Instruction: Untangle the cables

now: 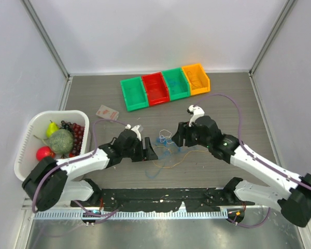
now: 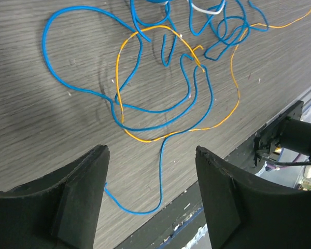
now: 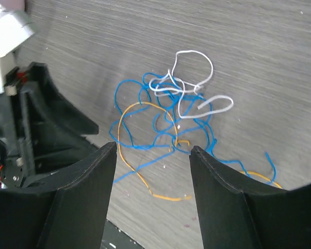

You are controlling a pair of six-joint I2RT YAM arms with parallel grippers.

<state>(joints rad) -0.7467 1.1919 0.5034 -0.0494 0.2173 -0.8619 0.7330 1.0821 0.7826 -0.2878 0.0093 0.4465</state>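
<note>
The left gripper (image 2: 150, 155) and right gripper (image 3: 153, 150) hover over the tabletop (image 1: 109, 88), jaws apart and empty. Between them the cables (image 1: 165, 141) lie mid-tabletop in one snarl (blue, orange and white strands crossing repeatedly), so the untangling looks barely begun, no strand yet separated.

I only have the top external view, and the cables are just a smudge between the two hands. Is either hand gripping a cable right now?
Observer: Not the left hand: its wrist view shows it open, the tail of a blue cable lying loose on the table between its fingers.
Operator: And the right hand?
Observer: The right hand is open too, hovering over the tangle, nothing pinched.
Operator: How many cables?
Observer: Three: the right wrist view shows a white cable looped over the blue cable, and an orange cable crossing the blue.
</note>
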